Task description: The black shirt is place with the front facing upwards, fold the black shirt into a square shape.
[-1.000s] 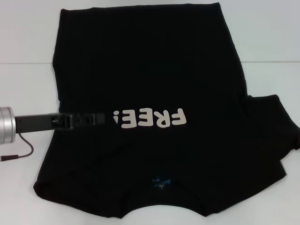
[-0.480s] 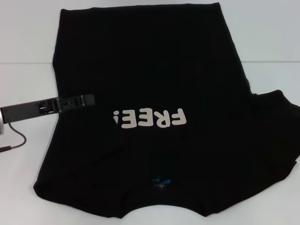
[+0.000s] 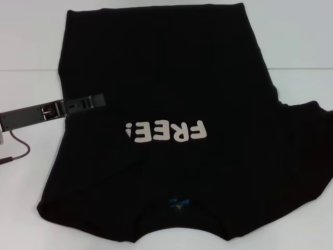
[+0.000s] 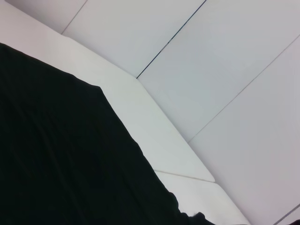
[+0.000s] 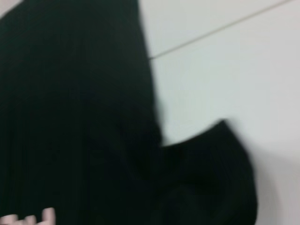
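**Fold status: one side looks in, most still to do**

Left hand (image 3: 96,99) reaches in from 9 o'clock, tip over the left edge of the black shirt (image 3: 166,78), just above the lettering. It is not pinching cloth; can't tell whether its fingers are wide or narrow (seen edge-on, dark on dark). Right hand is not in the head view; it is nearly shut, most likely pinching the shirt.

Shirt lies front up on the white table (image 3: 26,47), filling the middle, collar and blue label (image 3: 177,202) at 6 o'clock, hem at 12. "FREE!" print (image 3: 166,131) reads upside down from the head.

Judgement: the left edge runs straight with no sleeve showing, so that side looks folded in. The right sleeve (image 3: 312,151) sticks out at 3 o'clock, unfolded. Left to do: right side in, then the lengthwise fold to make a square.
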Available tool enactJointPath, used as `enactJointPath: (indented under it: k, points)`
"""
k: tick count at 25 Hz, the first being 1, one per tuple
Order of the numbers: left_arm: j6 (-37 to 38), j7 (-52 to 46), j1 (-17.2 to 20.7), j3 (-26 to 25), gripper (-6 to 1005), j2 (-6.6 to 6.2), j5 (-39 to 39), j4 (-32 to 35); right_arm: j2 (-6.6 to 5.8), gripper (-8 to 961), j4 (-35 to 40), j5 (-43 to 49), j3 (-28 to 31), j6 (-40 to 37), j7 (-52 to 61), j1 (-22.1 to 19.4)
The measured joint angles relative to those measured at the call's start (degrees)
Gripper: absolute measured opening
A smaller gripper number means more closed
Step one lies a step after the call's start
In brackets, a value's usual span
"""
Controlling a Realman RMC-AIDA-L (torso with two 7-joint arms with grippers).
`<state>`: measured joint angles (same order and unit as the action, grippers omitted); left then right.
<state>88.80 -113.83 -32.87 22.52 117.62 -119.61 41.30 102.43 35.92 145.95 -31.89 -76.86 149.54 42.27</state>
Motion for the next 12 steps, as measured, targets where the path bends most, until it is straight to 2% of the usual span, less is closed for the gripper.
enactJointPath:
  k: [6,8,10,11,12]
  points:
    - [0.1,-0.1,0.4,0.0,517,0.29,1.3,0.0,0.75,36,1.2,-1.7,-3.0,-4.9,-0.8,4.0]
    - [0.1,-0.1,0.4,0.0,517,0.32,1.4,0.0,1.49,36,1.2,-1.6,-6.0,-4.7,-0.8,5.7]
    - [0.3,-0.1,0.4,0.0,517,0.35,1.5,0.0,2.8,37,1.2,-1.5,-11.3,-3.4,-0.9,7.9]
    - [0.4,-0.1,0.4,0.0,516,0.37,1.5,0.0,2.8,37,1.2,-1.5,-11.3,-3.4,-0.9,7.9]
    - [0.5,-0.1,0.5,0.0,516,0.37,1.5,-0.1,3.29,37,1.2,-1.5,-13.1,-2.8,-1.0,8.6]
